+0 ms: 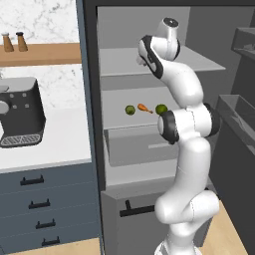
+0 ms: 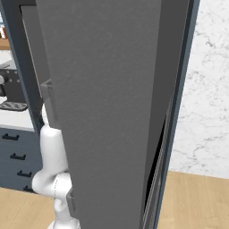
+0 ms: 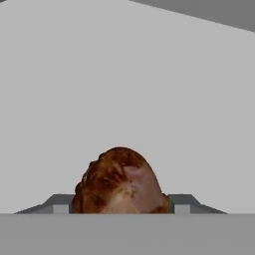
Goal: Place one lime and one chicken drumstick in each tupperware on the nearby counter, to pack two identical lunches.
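We see the gripper [image 3: 121, 211] straddling a chicken drumstick [image 3: 119, 182] on the fridge shelf [image 1: 149, 117], grip state unclear, so we judge it should close squarely on the meaty end before lifting toward the desk [image 1: 45, 149].

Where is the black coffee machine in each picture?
Left base view: coffee machine on the white counter, far left.
Right base view: a sliver at the left edge.
Hand view: faces a chicken drumstick.
Shared landmark: the blue drawers below it.
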